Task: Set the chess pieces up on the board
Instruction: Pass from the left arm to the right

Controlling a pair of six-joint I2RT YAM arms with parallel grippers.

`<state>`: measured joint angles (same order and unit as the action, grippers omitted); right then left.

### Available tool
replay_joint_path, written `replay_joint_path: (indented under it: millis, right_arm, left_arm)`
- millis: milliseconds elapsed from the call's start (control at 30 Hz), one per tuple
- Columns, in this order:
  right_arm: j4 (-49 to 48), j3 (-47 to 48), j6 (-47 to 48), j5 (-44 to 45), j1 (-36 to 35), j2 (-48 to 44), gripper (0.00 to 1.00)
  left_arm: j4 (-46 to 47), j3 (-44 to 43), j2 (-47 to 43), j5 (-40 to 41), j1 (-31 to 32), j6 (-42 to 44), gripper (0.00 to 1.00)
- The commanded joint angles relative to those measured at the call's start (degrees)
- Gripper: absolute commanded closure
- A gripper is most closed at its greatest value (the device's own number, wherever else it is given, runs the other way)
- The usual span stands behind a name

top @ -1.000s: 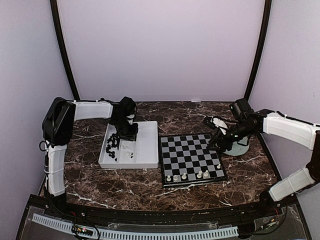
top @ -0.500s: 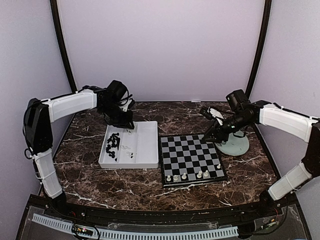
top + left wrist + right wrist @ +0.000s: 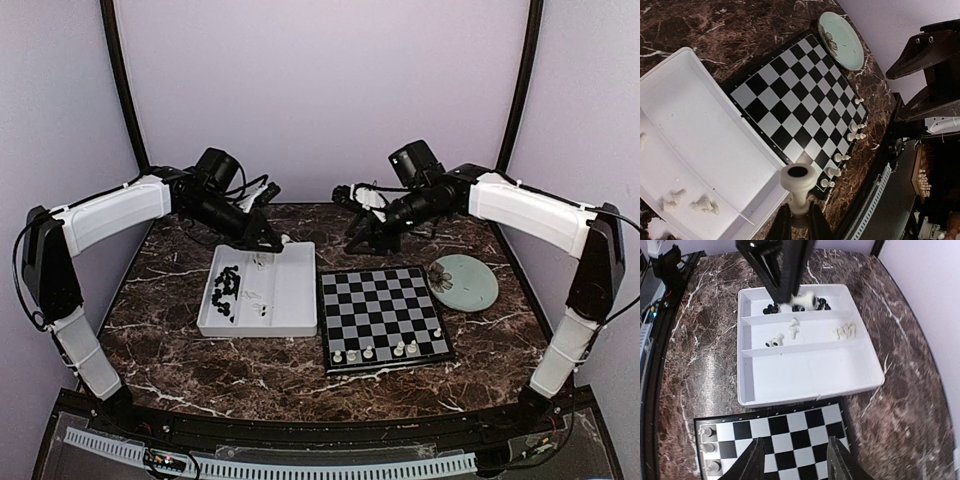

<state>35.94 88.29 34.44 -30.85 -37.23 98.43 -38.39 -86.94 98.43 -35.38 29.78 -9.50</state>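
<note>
The board (image 3: 380, 315) lies right of the white tray (image 3: 285, 300). Several white chess pieces (image 3: 368, 352) stand along its near edge. Black pieces (image 3: 225, 288) and a few white ones (image 3: 262, 308) lie in the tray. My left gripper (image 3: 272, 241) hovers over the tray's back right corner, shut on a white piece (image 3: 798, 187), stem between the fingers (image 3: 782, 225). My right gripper (image 3: 358, 238) hangs open and empty above the board's back left corner; its camera sees the board (image 3: 775, 440) between the fingers. It sees the held piece (image 3: 805, 300).
A pale green plate (image 3: 463, 282) sits right of the board, also in the left wrist view (image 3: 841, 32). The tray has three compartments (image 3: 810, 370); black pieces (image 3: 772, 308) fill the left one, white pieces (image 3: 845, 330) the middle one.
My left gripper rose out of the tray with a white piece and moved toward its back right corner. My right gripper swung left from the green plate to behind the board.
</note>
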Motion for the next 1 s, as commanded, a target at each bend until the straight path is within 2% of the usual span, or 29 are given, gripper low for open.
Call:
replay_joint_path:
  millis: [0,233,400,967]
  right_arm:
    - [1.2,8.9,15.2,10.5,-4.2,2.1,0.55]
    - [4.9,18.4,28.3,18.2,-9.8,8.6,0.52]
    - [6.3,20.4,33.9,22.0,-12.8,10.7,0.51]
    - [10.6,19.0,38.9,25.1,-18.6,10.8,0.51]
  left_arm:
    - [-2.1,0.7,-1.6,-10.5,0.8,0.6,0.90]
    - [-3.0,1.2,-0.9,-18.1,1.7,-0.7,0.90]
    - [-4.2,0.8,-0.4,-20.0,2.6,-0.7,0.90]
    - [-6.2,-1.3,2.3,-21.0,3.4,0.2,0.90]
